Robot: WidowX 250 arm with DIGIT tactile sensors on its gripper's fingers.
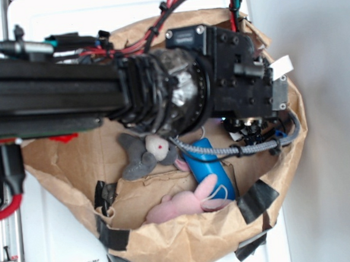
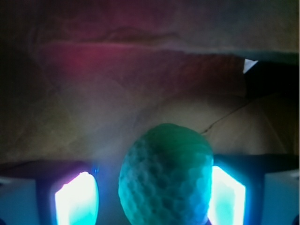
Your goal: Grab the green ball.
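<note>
You see no readable writing anywhere. In the wrist view, the gripper stands spread, glowing left pad clear of the dimpled mint-green ball, right pad just beside it. Crumpled brown paper bag wall rises close beyond.

My arm hangs over a brown paper bag holding a grey plush, a pink plush and a blue cylinder.
</note>
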